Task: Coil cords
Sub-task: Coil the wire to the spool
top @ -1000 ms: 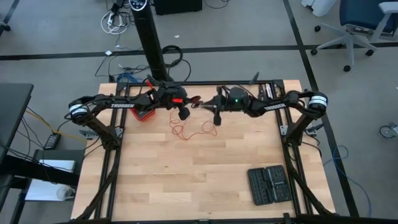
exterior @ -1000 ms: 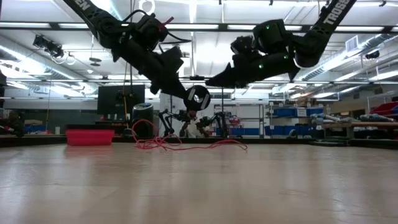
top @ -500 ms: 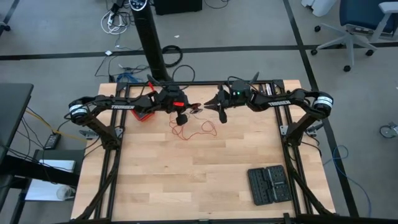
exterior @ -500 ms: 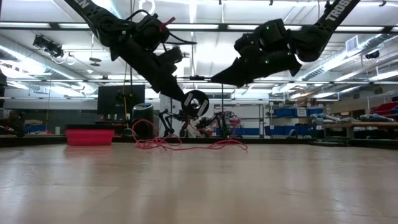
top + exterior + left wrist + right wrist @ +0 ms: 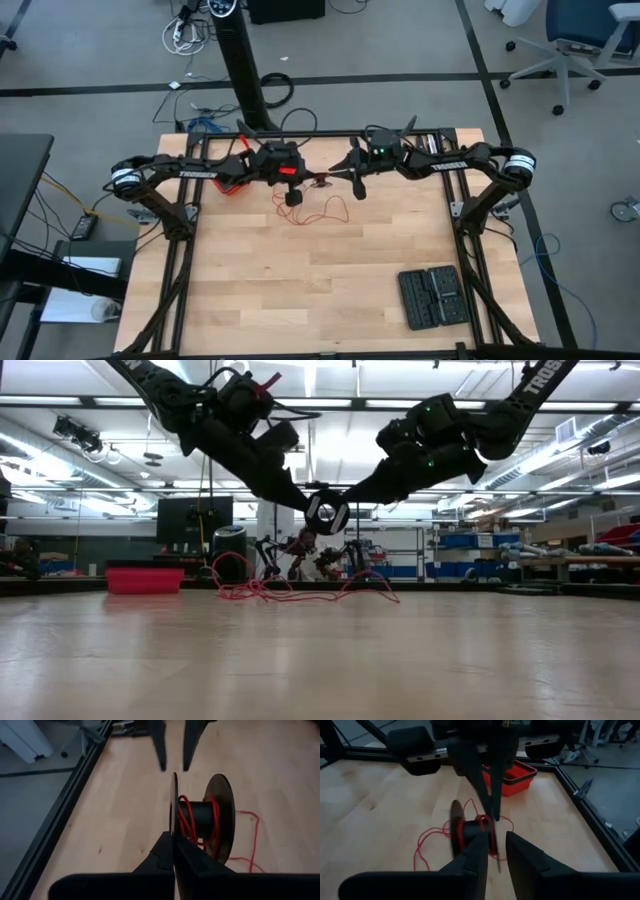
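The cord is a thin red wire, partly wound on the core [image 5: 197,815] of a small black spool [image 5: 326,513]. The rest of the wire lies in loose loops on the table [image 5: 318,212]. My left gripper [image 5: 298,188] is shut on the spool and holds it above the table's far middle. My right gripper [image 5: 337,177] comes from the right, level with the spool. Its two fingers [image 5: 160,747] stand slightly apart, with the rim of the spool's flange between their tips. My left gripper pinches one thin flange of the spool at its rim [image 5: 173,827] between its two fingers. The fingers slant down from the table's left. The spool hangs clear of the table with its axle about level, and the red wire [image 5: 345,580] trails slack from it to the wood.
A red box [image 5: 232,185] sits at the far left behind the left arm. A black case [image 5: 430,297] lies near the front right. Bare wood lies between the wire loops and the table's near edge [image 5: 320,345].
My left gripper has rolled at the wrist and carried the spool a little toward the table's right, up to the right gripper's fingertips. The right hand has barely moved, its fingers still pointing at the spool. The loose loops on the table lie much as before.
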